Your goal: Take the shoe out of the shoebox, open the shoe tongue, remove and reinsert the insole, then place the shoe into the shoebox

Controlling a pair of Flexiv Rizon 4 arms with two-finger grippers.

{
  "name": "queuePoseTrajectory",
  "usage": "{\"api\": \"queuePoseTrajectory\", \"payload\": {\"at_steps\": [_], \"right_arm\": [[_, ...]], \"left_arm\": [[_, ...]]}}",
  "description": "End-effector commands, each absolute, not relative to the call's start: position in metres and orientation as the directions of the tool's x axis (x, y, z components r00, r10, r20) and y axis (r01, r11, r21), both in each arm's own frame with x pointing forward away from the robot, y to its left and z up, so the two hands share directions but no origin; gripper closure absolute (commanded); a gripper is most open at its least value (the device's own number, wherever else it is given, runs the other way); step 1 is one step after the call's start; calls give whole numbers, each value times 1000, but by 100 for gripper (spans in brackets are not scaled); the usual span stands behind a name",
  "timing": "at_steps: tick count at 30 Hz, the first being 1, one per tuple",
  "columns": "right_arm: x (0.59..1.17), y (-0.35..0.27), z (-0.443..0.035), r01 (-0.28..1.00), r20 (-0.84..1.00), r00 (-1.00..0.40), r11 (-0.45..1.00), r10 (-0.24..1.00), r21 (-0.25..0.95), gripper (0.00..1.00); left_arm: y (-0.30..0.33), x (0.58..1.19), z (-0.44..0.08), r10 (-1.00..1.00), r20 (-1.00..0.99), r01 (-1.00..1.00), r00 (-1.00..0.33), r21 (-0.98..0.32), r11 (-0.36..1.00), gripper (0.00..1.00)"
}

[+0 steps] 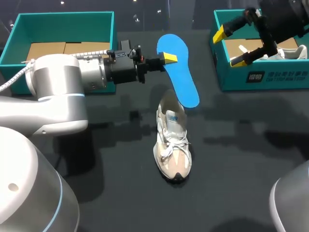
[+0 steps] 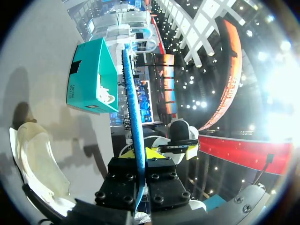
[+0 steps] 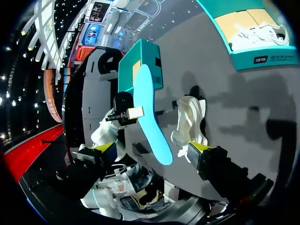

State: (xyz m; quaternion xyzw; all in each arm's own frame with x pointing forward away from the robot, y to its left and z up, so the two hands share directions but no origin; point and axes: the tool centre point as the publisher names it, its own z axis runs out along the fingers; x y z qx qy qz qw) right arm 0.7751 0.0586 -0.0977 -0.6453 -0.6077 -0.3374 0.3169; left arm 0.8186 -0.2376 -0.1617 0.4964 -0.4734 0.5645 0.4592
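Nearest the robot, on the black tabletop (image 1: 241, 169): a beige-and-white laced sneaker (image 1: 172, 145), upright on its sole, dark toe cap toward the near edge, heel opening toward the far side.

Just beyond and above the sneaker's heel: a flat bright-blue foam insole (image 1: 179, 67), out of the shoe and off the table, slanted, with its upper end farther off and to the left of the heel. Lower end close over the heel opening. Looks clear of it in the right wrist view, but cannot tell for certain from above.

Beyond the sneaker and to its left: the left gripper (image 1: 169, 58), level with the table, yellow tips clamped on the insole's upper half from both sides. In the left wrist view, insole (image 2: 133, 93) edge-on between those tips, sneaker (image 2: 33, 159) below and beside it.

Farther still, left of the sneaker: an open teal cardboard box (image 1: 65, 19) with brown card on its floor.

Farther still, right of the sneaker: an open teal cardboard shoebox (image 1: 280, 79), with a second shoe (image 1: 289, 52), white, lying inside on brown card. Over the shoebox's corner nearest the sneaker: the right gripper (image 1: 228, 48), fingers spread wide, nothing between them.
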Motion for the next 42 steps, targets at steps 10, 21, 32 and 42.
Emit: {"api": "queuePoseTrajectory", "payload": {"at_steps": [10, 21, 32, 42], "right_arm": [[777, 62, -119, 996, 989, 48, -77, 142, -38, 0], [777, 63, -128, 993, 992, 79, -97, 101, -69, 0], [780, 64, -128, 993, 992, 93, -85, 89, -86, 0], [782, 60, -129, 989, 990, 121, -88, 70, -115, 0]], "left_arm": [[-238, 818, -162, 48, 995, -988, -85, -78, -131, 100], [-232, 822, -159, 56, 988, -983, -142, -134, -129, 100], [-220, 831, -137, 12, 861, -857, -508, -505, -104, 100], [-212, 832, -120, -128, 573, -565, -810, -820, -93, 100]]}}
